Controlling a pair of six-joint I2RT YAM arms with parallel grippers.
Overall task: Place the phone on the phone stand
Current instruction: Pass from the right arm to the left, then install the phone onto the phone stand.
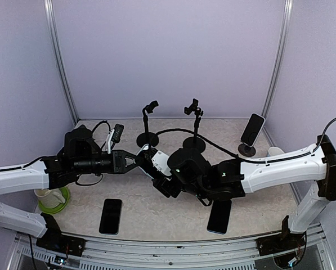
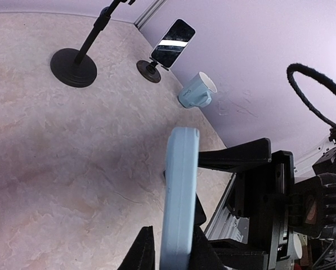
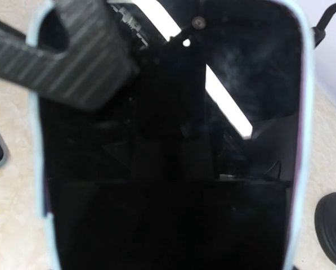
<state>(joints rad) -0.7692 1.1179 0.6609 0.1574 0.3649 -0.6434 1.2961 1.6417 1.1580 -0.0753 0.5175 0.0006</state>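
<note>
A beige, marbled worktop (image 1: 156,222) sits in a booth with pale lilac walls and metal poles in the back corners. Above its middle, clear of the surface, two arms meet at a phone (image 1: 158,161) in a light blue case. The left pincer (image 1: 137,160) is still closing on it, black fingers (image 2: 144,253) beside both faces. The right pincer (image 1: 163,179) grasps its other end. In the right wrist view the dark screen fills nearly everything and hides that pincer's own tips. A ribbed black finger (image 3: 72,56) crosses the upper left corner. In the left wrist view the phone is seen edge-on, its lower end cut off. Behind it stand one phone stand (image 1: 147,139) and a second stand (image 1: 193,144), both tall with clamps. At the back right a propped phone (image 1: 252,130) leans on a small base, next to a cup (image 2: 197,91) whose small mark is too tiny to read. Two flat phones (image 1: 111,215) lie near the front, and a white jug (image 1: 48,197) stands on a green plate at the left.
</note>
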